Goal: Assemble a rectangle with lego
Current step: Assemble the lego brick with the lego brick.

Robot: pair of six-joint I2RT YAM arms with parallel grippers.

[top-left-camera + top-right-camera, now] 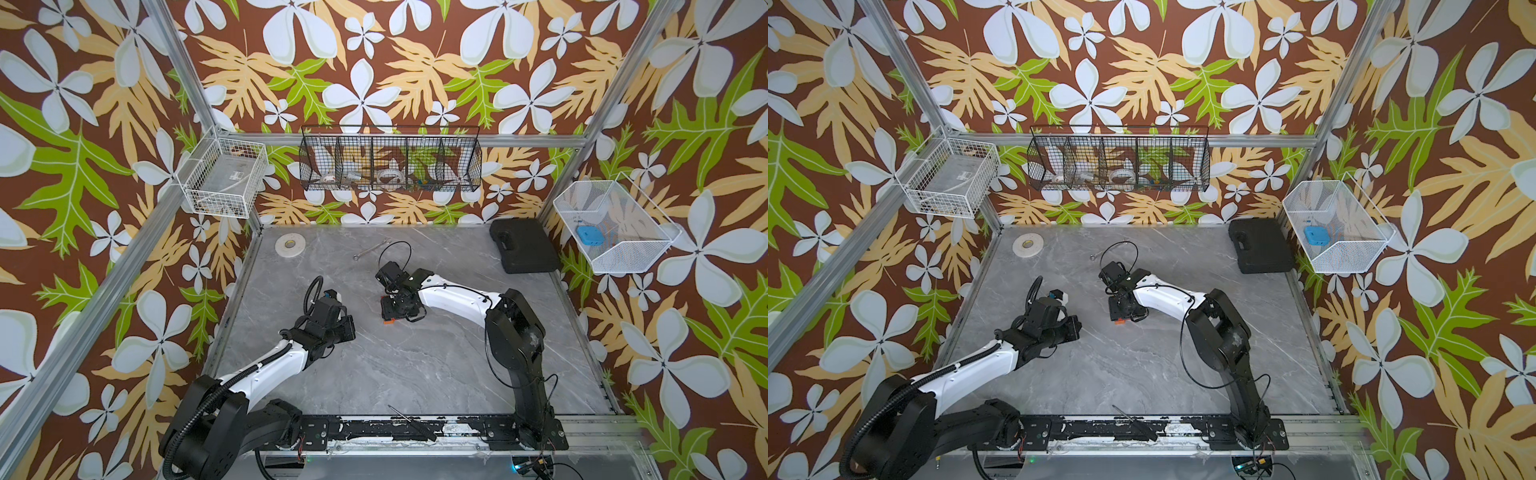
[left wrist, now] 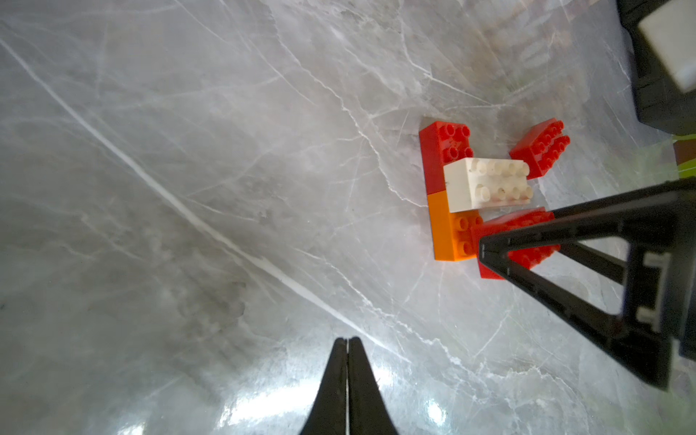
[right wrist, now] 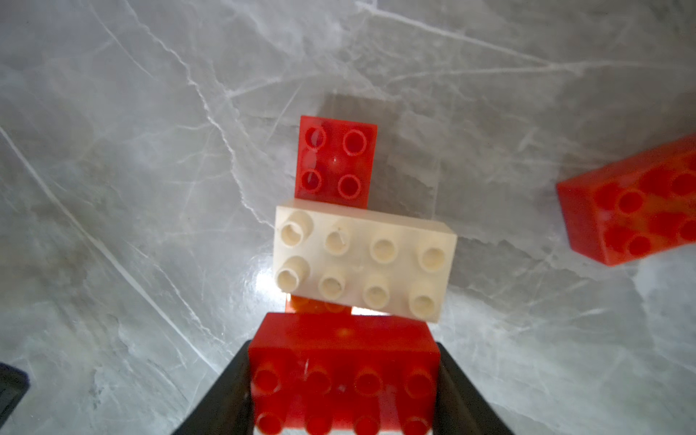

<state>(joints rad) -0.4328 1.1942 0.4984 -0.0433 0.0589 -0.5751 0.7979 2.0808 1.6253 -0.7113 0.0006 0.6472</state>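
- The left claw is closed and empty, above the table, at the left.
- The right claw grips a red brick over the orange brick, just beside the white brick, mid-table.
- A loose red brick lies apart.

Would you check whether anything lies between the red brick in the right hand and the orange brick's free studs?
Nothing visible does. The red brick in the right hand is at the bare studs of the orange brick, beside the white brick; the loose red brick lies off to the side.
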